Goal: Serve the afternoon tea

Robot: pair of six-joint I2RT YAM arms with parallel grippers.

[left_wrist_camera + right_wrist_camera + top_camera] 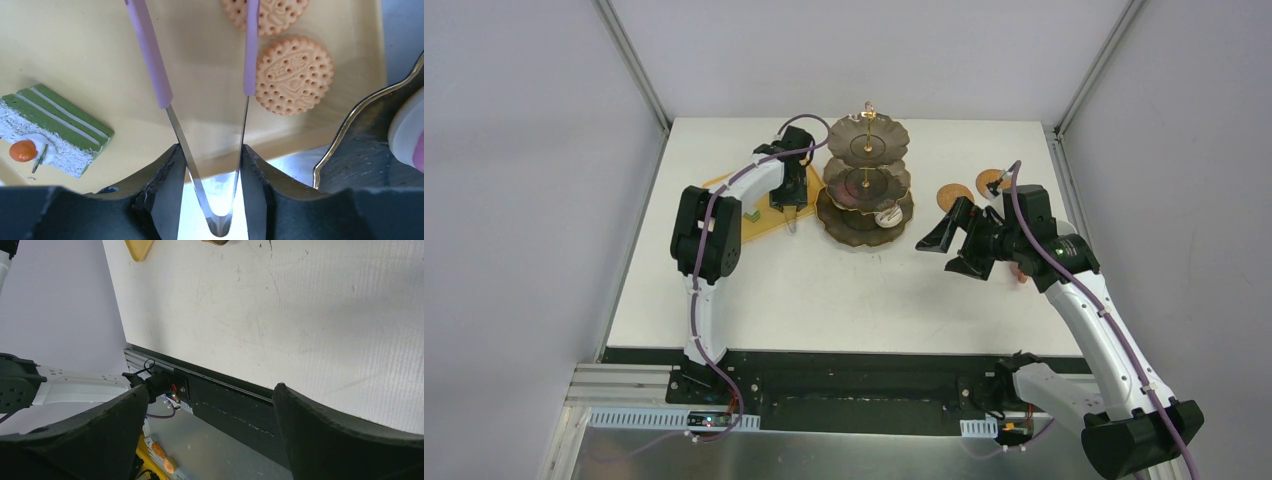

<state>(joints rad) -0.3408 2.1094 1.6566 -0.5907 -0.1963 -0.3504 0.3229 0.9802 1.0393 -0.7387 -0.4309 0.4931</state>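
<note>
The dark three-tier stand (864, 180) with its gold rod stands mid-table. A white item (887, 215) lies on its bottom tier and shows at the right edge of the left wrist view (404, 135). My left gripper (789, 210) (209, 155) is shut on metal tongs (182, 132) with purple tips. The tongs' arms are spread and empty over the yellow tray (100, 60). On the tray lie two orange cookies (294, 75) and a green striped cake (55, 127). My right gripper (944, 245) (210, 390) is open and empty above the table, right of the stand.
Two round woven coasters (954, 195) lie right of the stand, behind my right gripper. A small pinkish thing (1021, 276) peeks out under the right arm. The blue-grey cup is out of view. The yellow tray (759, 228) lies left of the stand.
</note>
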